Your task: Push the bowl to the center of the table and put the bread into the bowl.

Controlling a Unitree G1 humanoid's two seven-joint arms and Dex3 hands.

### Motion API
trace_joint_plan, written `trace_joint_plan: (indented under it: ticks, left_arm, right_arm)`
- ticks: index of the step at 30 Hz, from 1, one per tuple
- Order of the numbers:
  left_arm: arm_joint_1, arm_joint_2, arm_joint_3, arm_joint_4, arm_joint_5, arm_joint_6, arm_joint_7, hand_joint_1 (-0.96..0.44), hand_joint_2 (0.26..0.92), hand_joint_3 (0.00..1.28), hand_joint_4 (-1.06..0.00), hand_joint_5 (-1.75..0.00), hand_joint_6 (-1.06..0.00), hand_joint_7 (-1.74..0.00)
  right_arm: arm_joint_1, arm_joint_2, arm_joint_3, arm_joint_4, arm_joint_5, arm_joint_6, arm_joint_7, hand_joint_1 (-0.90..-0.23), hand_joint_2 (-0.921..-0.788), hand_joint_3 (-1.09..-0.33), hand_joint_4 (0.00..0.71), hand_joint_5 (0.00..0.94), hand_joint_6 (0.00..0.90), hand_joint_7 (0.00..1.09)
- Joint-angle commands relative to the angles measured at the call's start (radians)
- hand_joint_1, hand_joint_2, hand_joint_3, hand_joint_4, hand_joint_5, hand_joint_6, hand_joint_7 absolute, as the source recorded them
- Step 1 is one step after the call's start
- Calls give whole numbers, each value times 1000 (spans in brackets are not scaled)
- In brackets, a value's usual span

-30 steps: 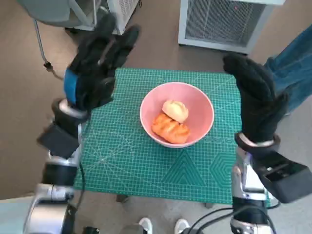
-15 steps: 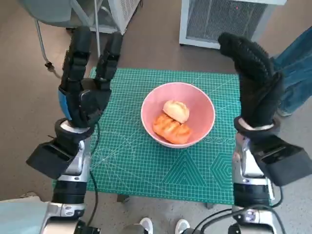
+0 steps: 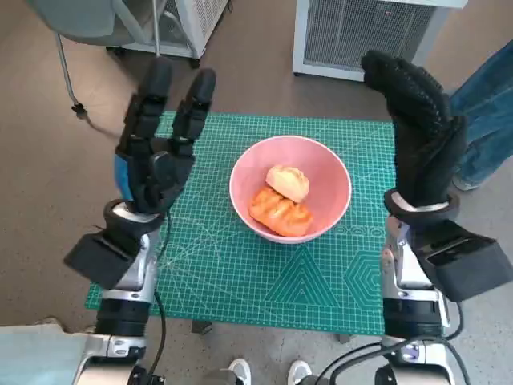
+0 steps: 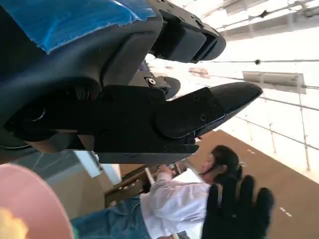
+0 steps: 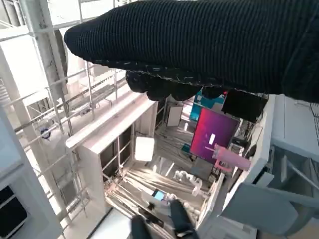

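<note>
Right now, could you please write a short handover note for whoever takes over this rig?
Left hand: raised over the mat's left side, fingers apart, holding nothing.
Right hand: raised at the mat's right edge, holding nothing.
Pink bowl: roughly mid-table on the green mat.
Bread: inside the bowl, with a paler roll beside it.
Done: bowl looks centred, bread is in.
Left: apparently nothing; just check the centring.
</note>
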Motion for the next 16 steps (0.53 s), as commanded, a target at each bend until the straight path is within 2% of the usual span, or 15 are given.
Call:
trace_joint_plan:
  ticks: [1, 3, 4, 5, 6, 8, 11, 16]
  left_arm:
    - [-15, -13, 10, 44, -7, -41, -8, -382, 912, 142, -492, -70, -520, -96]
    - [-19, -15, 10, 60, -10, -55, -17, -273, 902, 74, -527, -90, -539, -139]
    - [-22, -16, 10, 66, -13, -59, -21, -203, 897, 48, -525, -139, -492, -282]
    - [-24, -19, 10, 75, -21, -63, -28, -159, 893, 31, -497, -223, -426, -443]
    - [-26, -21, 11, 81, -26, -66, -33, -133, 892, 25, -472, -289, -393, -527]
    - [-26, -27, 14, 91, -46, -69, -48, -55, 892, 10, -341, -580, -301, -754]
    - [-24, -36, 19, 94, -70, -66, -62, -1, 894, 4, -261, -767, -259, -891]
    - [-18, -47, 28, 95, -79, -63, -62, 28, 905, 3, -251, -912, -269, -995]
  right_arm:
    - [21, -6, -4, 13, 0, 1, -1, -651, -921, -776, 226, 31, -1, 735]
    - [25, -7, -2, 11, -5, -1, -2, -651, -921, -778, 225, 31, -1, 734]
    - [27, -8, -2, 11, -8, -1, -3, -651, -921, -780, 225, 30, -1, 728]
    - [29, -9, -1, 13, -11, -4, -3, -651, -921, -781, 225, 30, -1, 724]
    - [31, -10, -1, 14, -13, -6, -2, -651, -921, -782, 225, 30, -1, 720]
    - [33, -12, 0, 17, -12, -9, 1, -651, -921, -786, 225, 29, -1, 706]
    - [35, -13, 1, 23, -10, -11, 5, -650, -921, -789, 224, 28, -1, 696]
    - [37, -15, 3, 25, -12, -10, 6, -650, -921, -793, 224, 27, -1, 688]
